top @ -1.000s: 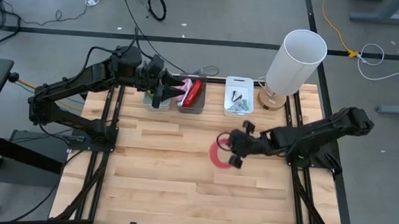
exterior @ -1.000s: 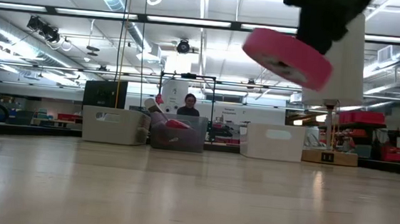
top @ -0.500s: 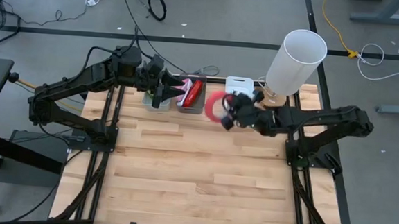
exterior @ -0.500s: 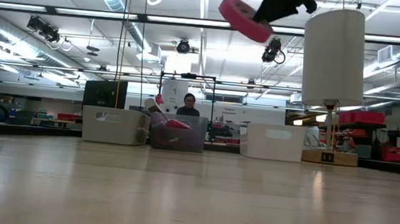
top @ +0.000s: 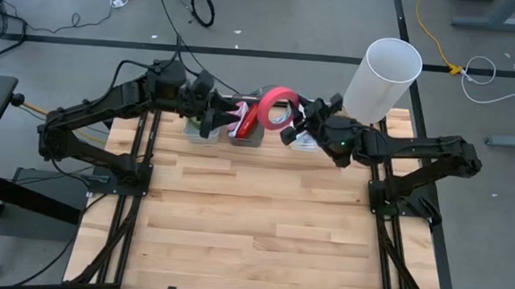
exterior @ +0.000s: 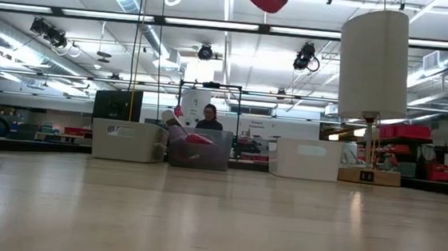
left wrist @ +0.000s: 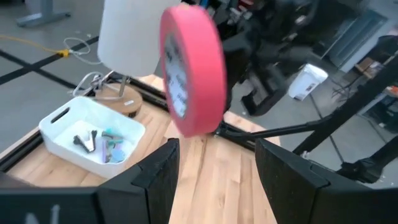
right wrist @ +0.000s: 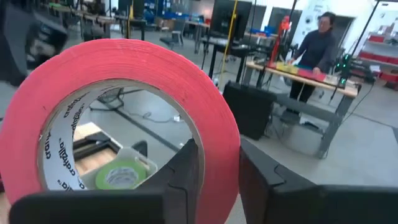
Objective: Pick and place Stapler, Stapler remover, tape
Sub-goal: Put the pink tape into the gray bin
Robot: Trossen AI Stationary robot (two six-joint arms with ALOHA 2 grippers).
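**Red-pink tape roll carried above the bins**

The right hand (top: pixel 287 127) gripped the red-pink ring-shaped tape roll (top: pixel 274 109) through its open centre, one finger inside the ring and one outside. The roll stood on edge, lifted well clear of the wooden worktop (top: pixel 253 225), above the clear bin (top: pixel 247 135) at the far edge. Seen through the ring, a green tape roll (right wrist: pixel 121 174) lay below in a small container. The left hand (top: pixel 207 122) hovered just beside, over the neighbouring bin, jaws apart and holding nothing. Beyond the right hand stood a white tray (left wrist: pixel 87 134) of small tools and a white cylindrical lamp (top: pixel 382 80).
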